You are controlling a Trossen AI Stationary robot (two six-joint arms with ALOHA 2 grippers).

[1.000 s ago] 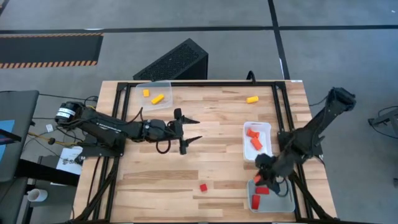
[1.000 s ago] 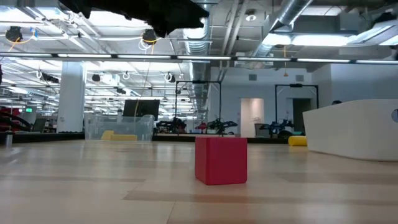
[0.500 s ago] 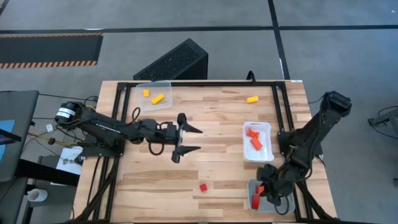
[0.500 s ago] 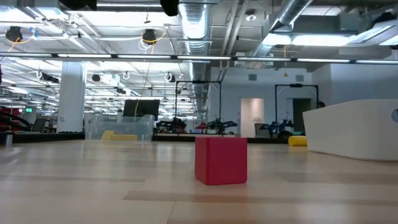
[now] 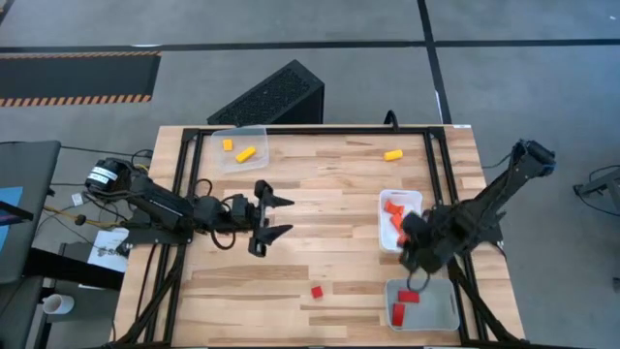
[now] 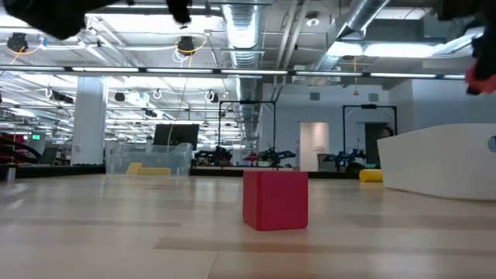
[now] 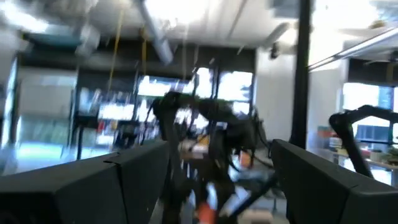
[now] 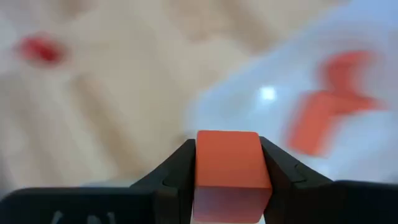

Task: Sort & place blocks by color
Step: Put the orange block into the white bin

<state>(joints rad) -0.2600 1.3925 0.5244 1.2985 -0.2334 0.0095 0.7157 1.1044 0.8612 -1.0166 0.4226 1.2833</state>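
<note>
My right gripper (image 8: 227, 177) is shut on an orange-red block (image 8: 227, 155) and hovers at the near end of the white tray (image 5: 415, 199) that holds orange blocks (image 5: 393, 215). The low view shows the held block (image 6: 482, 74) high above the table. My left gripper (image 5: 268, 217) is open in mid-air over the table's left half. A red cube (image 5: 316, 291) rests on the wood. The near tray (image 5: 441, 312) holds red blocks (image 5: 398, 312). A yellow block (image 5: 392, 154) lies near the far edge. The far-left tray (image 5: 254, 131) holds yellow blocks (image 5: 244, 153). My right gripper pinches the orange-red block between its two fingers (image 8: 180, 171), one on each of two opposite side faces (image 8: 202, 168). The fingers slant downward over the table. The block is lifted clear of table and trays.
The red cube (image 6: 275, 200) stands alone on the bare wood near the table's near edge. Black frame rails (image 5: 434, 174) run along the table's sides. The wood between the two arms holds nothing else.
My right gripper dipped into the near red tray, then rose and moved toward the far edge to the orange tray's near end, carrying the block. My left gripper drew back toward the table's left, still open.
</note>
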